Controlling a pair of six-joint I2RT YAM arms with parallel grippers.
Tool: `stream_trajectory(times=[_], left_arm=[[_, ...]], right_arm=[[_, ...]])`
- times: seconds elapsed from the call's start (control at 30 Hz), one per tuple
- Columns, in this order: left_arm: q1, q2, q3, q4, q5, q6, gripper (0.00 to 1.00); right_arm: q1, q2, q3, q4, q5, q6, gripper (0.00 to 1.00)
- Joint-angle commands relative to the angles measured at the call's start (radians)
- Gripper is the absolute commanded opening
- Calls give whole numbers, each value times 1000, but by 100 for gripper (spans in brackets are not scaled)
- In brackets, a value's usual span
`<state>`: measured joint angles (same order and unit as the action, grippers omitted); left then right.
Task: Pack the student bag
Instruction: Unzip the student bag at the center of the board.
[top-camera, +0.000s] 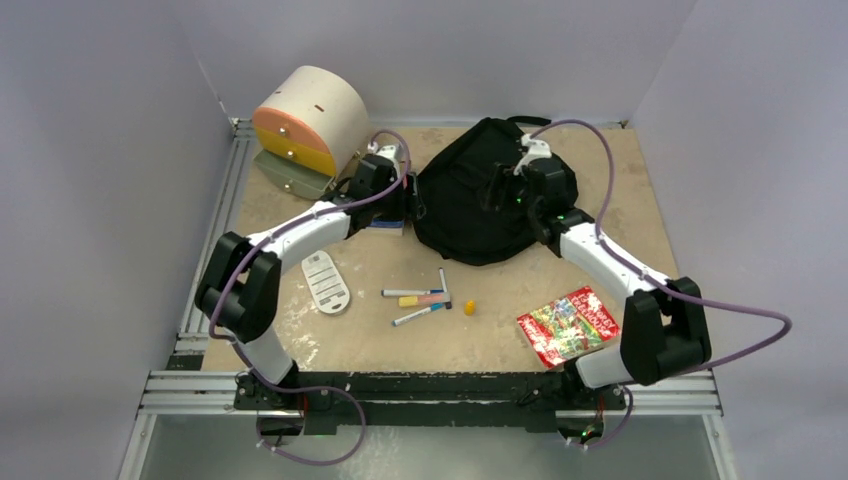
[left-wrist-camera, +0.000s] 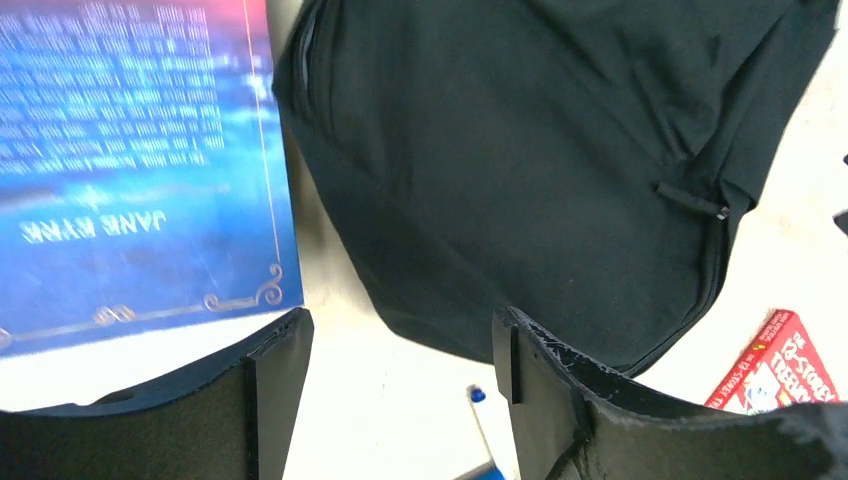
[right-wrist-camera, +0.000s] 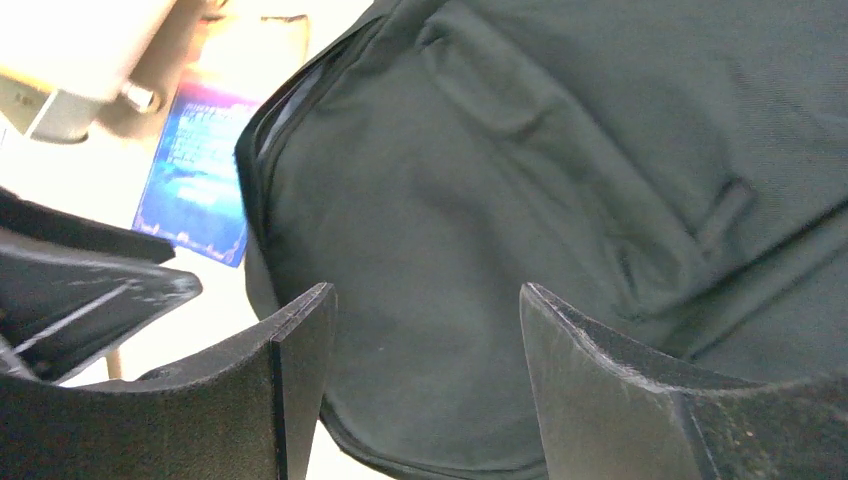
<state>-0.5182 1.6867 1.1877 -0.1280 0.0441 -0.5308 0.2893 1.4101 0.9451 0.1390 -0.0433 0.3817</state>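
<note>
The student bag (top-camera: 470, 200) is a black fabric backpack lying at the back middle of the table. It fills much of the left wrist view (left-wrist-camera: 520, 150) and the right wrist view (right-wrist-camera: 560, 200). My left gripper (top-camera: 402, 200) hovers at the bag's left edge. Its jaws (left-wrist-camera: 400, 330) are open and hold nothing. A blue book (left-wrist-camera: 130, 170) lies flat just left of the bag (top-camera: 386, 228). My right gripper (top-camera: 500, 190) is over the bag's top. Its jaws (right-wrist-camera: 425, 300) are open above the fabric and hold nothing.
A cream-and-orange drawer box (top-camera: 305, 125) stands at the back left with a lower drawer pulled out. Several markers (top-camera: 420, 300), a small yellow piece (top-camera: 469, 307), a white oval item (top-camera: 325, 282) and a red booklet (top-camera: 568, 325) lie in front of the bag.
</note>
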Motion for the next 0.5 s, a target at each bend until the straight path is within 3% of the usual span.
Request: stream_trajectory(times=[0.0,0.37,0.47], left_arm=[[-5,26,34,-61,35,-210,65],[-5,148,80,-40,71,-338,65],[-4,174,104,-30,89,-325,58]], right_arm=[[41,18,56,40,0,-62,70],[53,53,60,-32,-48,-81,69],[64,69,62,-62,-63,-84,69]])
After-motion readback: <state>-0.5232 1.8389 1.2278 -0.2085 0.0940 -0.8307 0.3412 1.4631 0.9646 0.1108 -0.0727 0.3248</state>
